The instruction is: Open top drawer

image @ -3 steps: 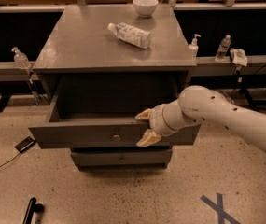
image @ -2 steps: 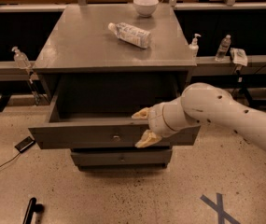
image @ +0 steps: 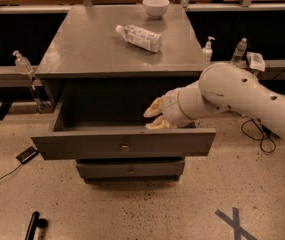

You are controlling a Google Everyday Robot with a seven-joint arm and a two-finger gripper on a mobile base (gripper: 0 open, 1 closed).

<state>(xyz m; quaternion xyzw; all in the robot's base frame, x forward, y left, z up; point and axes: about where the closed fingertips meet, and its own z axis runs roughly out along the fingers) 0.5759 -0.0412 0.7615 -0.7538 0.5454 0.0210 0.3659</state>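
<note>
drawer (image: 124,143) stands pulled well out from under the desk (image: 107,49), its front and knob (image: 125,147) facing the camera, so the task looks all but done. gripper (image: 153,116) sits just behind the front's top edge, right of the knob, a spot suited to pulling that lip from inside. its fingers are spread apart, gripping nothing. arm (image: 232,91) reaches in from the right, wrist pointing left.

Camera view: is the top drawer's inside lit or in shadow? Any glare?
Camera view: top drawer interior is dark, shadowed under the cabinet top, which shows a soft sheen, no harsh glare; pincer, just inside the open drawer, is brightly lit.
</note>
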